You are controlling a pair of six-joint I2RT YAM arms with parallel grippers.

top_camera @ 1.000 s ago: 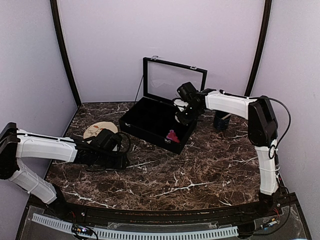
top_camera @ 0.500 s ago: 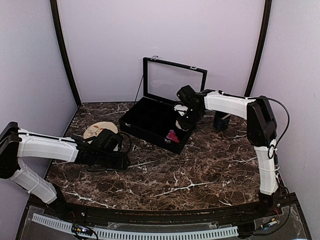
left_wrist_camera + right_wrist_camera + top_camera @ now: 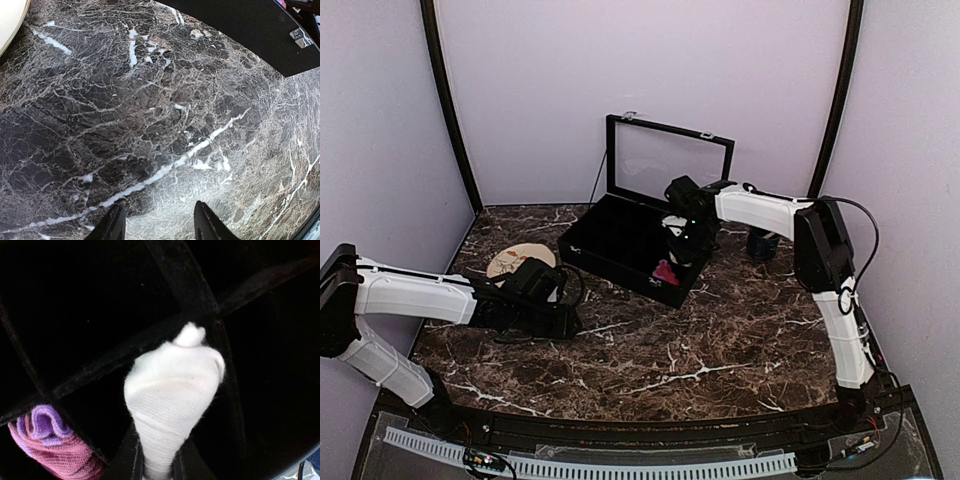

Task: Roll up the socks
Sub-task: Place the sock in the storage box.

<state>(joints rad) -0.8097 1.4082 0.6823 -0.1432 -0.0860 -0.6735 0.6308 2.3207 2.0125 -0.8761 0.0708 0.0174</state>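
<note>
Right now the right claw (image 3: 157, 462) pinches the cream sock (image 3: 172, 385) by its lower end, one finger on each side of the fabric. The sock is bunched into a rounded, tightly wrapped lump with a small tuft sticking out at the top. It hangs down in the open black box (image 3: 610, 268), at the cell next to the pink sock's. Whether it touches a divider cannot be told.

The pink sock (image 3: 55, 445) is rolled up, with purple stripes showing at its end. It lies in one of the box's cells, near the box's near right corner, and just beside the cream sock as the right wrist camera sees it. The box's glass lid (image 3: 670, 160) stands upright at the back.

Over on the left, the left claw (image 3: 160, 227) is spread, with nothing between its fingers. It hangs low over the bare marble bench (image 3: 720, 340), well apart from both socks. The plate (image 3: 515, 260) sits on the bench just behind that arm, left of the box.
</note>
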